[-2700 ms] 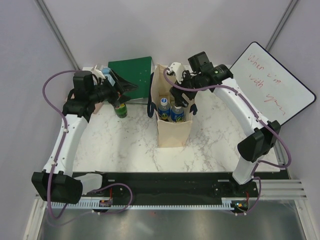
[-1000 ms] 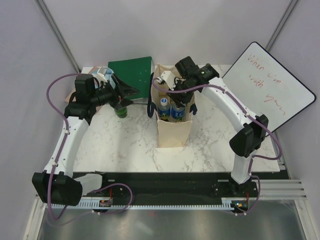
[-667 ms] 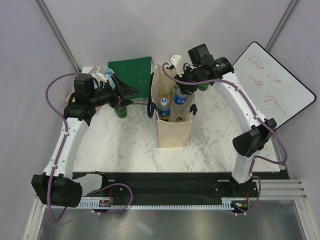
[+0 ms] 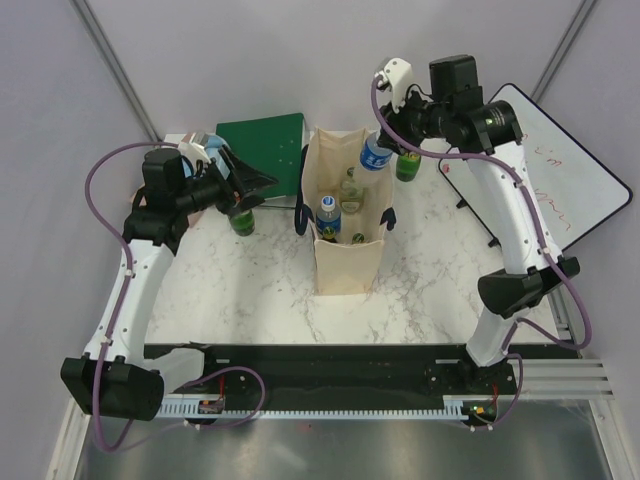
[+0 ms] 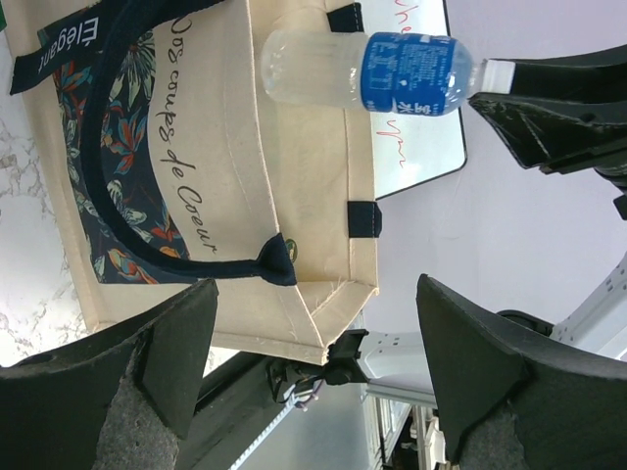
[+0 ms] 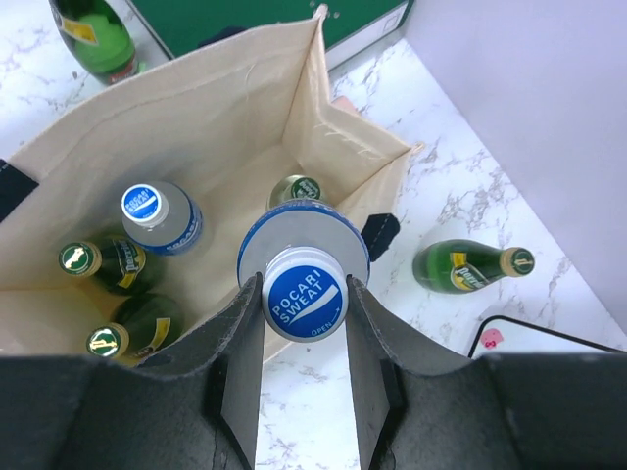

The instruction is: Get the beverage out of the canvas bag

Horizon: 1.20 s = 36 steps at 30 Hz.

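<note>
Hanging by its neck from the right gripper (image 4: 388, 143), the Pocari Sweat bottle (image 4: 375, 156) sits over the far corner of the canvas bag (image 4: 345, 262) in the overhead view. To finish well, I judge the arm should carry it sideways over bare marble, clear of the green bottle (image 4: 405, 167) beside the bag, then lower it upright before releasing. The left gripper (image 4: 258, 190) hovers near another green bottle (image 4: 241, 221), by the green book (image 4: 262, 133).

From the left wrist the bottle shows whole, base to neck, with no fabric hiding it. The left jaws are spread wide around nothing.

Only the right wrist looks straight down. Its fingers (image 6: 235, 362) press both sides of the blue cap, and inside the bag a second blue-capped bottle (image 6: 157, 211) and several green ones wait.
</note>
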Available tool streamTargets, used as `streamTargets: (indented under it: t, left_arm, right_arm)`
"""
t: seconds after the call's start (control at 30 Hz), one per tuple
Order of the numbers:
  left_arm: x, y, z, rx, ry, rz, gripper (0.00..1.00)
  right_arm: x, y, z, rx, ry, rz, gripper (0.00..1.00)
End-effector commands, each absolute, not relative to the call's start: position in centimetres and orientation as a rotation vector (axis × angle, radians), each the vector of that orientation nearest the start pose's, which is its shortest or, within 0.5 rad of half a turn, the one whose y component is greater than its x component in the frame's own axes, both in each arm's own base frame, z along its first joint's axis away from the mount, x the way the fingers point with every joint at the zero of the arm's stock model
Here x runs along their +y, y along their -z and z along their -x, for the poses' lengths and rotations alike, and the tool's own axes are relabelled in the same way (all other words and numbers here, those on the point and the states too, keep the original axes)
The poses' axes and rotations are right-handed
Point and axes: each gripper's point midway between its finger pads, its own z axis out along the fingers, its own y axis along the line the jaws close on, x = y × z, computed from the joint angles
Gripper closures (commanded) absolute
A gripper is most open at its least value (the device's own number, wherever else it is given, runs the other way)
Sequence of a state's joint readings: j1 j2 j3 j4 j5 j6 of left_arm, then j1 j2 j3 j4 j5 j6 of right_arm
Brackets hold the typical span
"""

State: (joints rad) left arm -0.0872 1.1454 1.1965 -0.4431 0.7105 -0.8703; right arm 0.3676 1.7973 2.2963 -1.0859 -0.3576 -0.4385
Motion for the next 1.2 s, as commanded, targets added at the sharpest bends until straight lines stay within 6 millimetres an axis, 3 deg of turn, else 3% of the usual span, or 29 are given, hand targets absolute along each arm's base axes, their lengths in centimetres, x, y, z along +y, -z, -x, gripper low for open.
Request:
streamTargets:
  t: [0.0,0.3,0.53,0.67,0.83,1.0,1.17]
  left_arm:
    - [-16.9,-36.2,-29.8,1.975,1.302,0.178,0.11]
    - [-17.4,-36.8,-29.8,1.955,1.311,0.156,0.12]
    - [-18.2,-38.5,-29.7,1.899,1.324,0.088,0.12]
    - [-18.7,-39.2,-29.9,1.872,1.329,0.058,0.12]
    - [-19.3,-39.4,-30.2,1.871,1.339,0.040,0.12]
    - [-20.0,-40.1,-29.9,1.852,1.332,-0.009,0.13]
    - [-21.8,-41.1,-29.4,1.831,1.323,-0.086,0.16]
  right_arm:
    - [19.2,-49.3,-39.4,1.512,-0.273,0.911,1.00]
    - [15.8,-52.0,-39.5,1.478,-0.197,0.820,1.00]
    - [12.3,-53.9,-39.2,1.464,-0.148,0.733,1.00]
    - [11.6,-54.9,-38.3,1.441,-0.181,0.712,1.00]
    - [12.3,-54.7,-37.3,1.437,-0.270,0.733,1.00]
    - [9.8,-54.9,-38.1,1.458,-0.205,0.669,1.00]
    - [7.3,-50.9,-39.8,1.589,-0.192,0.610,1.00]
